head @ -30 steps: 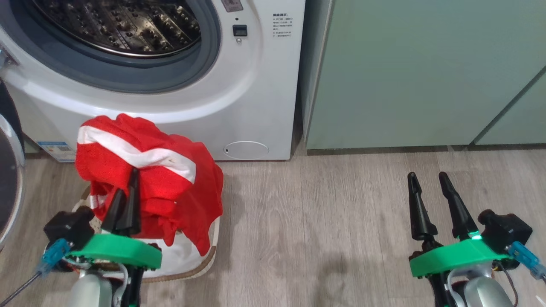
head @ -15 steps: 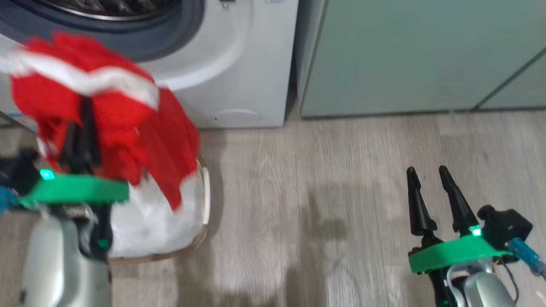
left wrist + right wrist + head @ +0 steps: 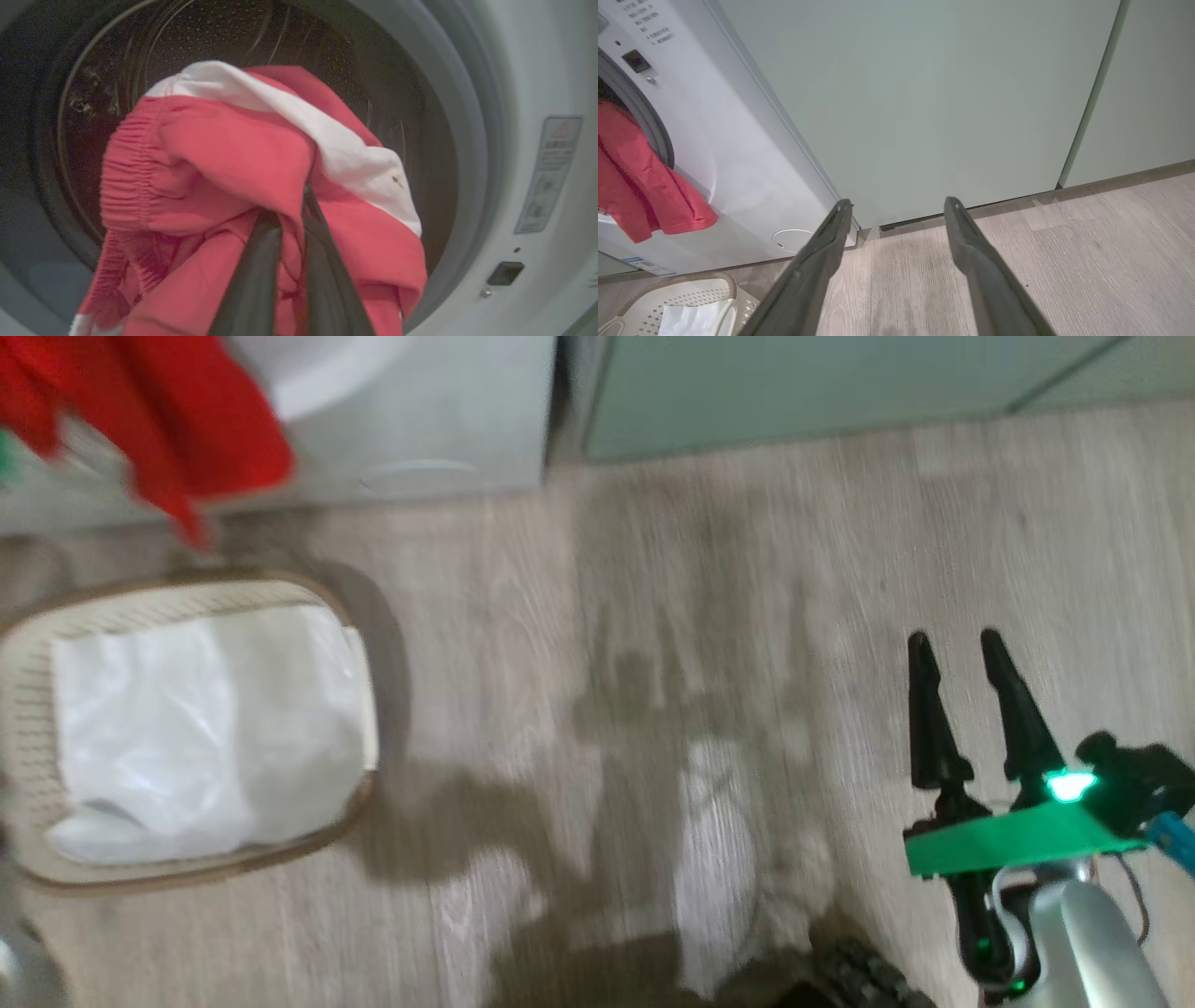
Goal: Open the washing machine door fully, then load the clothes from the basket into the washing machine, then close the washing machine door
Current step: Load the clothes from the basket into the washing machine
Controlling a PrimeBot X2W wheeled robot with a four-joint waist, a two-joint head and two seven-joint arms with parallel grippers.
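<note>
Clothes [image 3: 210,154]: one red garment with a white band and a gathered elastic hem. It hangs bunched in front of the open drum [image 3: 93,93] of the washing machine [image 3: 537,70], clear of the basket [image 3: 23,709]. On the left gripper [image 3: 289,205], the fingers are pinched together on a fold near the middle of the bundle, with loose ends drooping below.

Handling, as judged: light, limp cloth, not fragile, which drapes and may catch on the grey seal [image 3: 476,140]. A pinch on a thick fold should hold better than one on a single layer. Trailing ends want carrying well inside the opening before release.

Basket: oval, cream perforated plastic with a brown rim, standing on the floor [image 3: 653,616] and lined with a crinkled white sheet [image 3: 205,728]. Washing machine: smooth white front, dimpled metal drum. Cabinets [image 3: 924,93]: flat, matt, pale green. On the right gripper [image 3: 955,639], the long dark tapered fingers stand apart, holding nothing, above the wood-grain floor.
</note>
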